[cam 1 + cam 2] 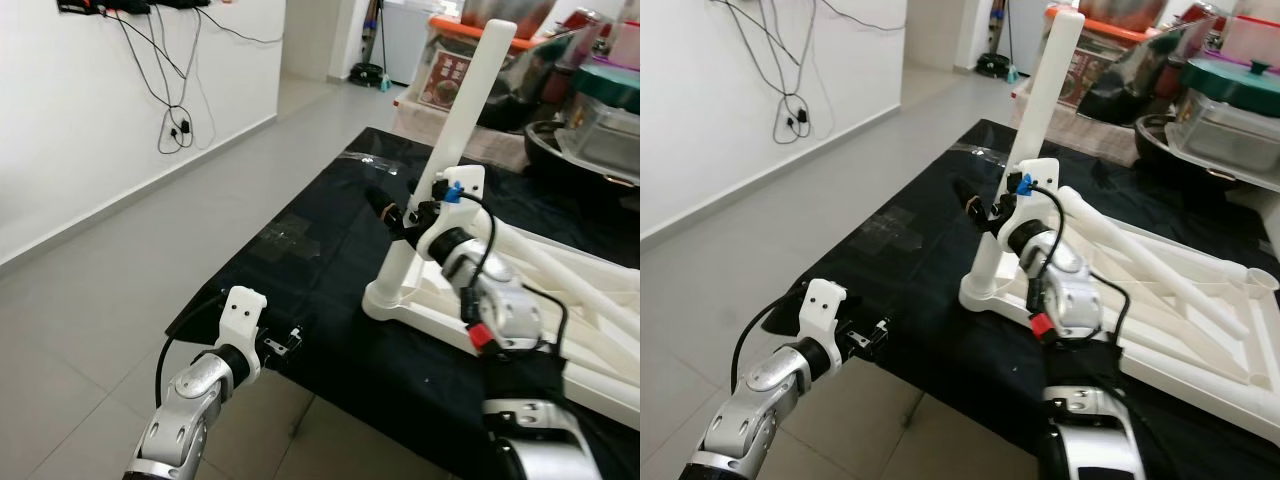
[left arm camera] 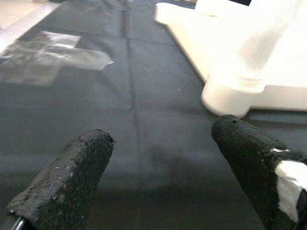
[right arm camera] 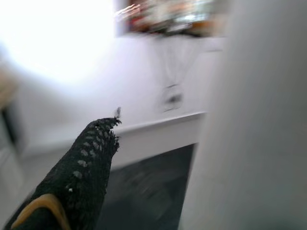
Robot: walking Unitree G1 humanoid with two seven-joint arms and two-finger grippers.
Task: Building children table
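Note:
A white children's table lies upside down on a black mat. One white leg stands upright in its near-left corner socket. More white legs lie across the underside. My right gripper is at the upright leg about halfway up. One black finger shows beside the leg with a gap between them; the other finger is hidden. My left gripper hovers open over the mat's near-left edge, its fingers holding nothing and pointing towards the socket.
Clear tape patches lie on the mat. Storage boxes and a lidded pot crowd the back right. A white wall with hanging cables runs along the left, with grey tiled floor between it and the mat.

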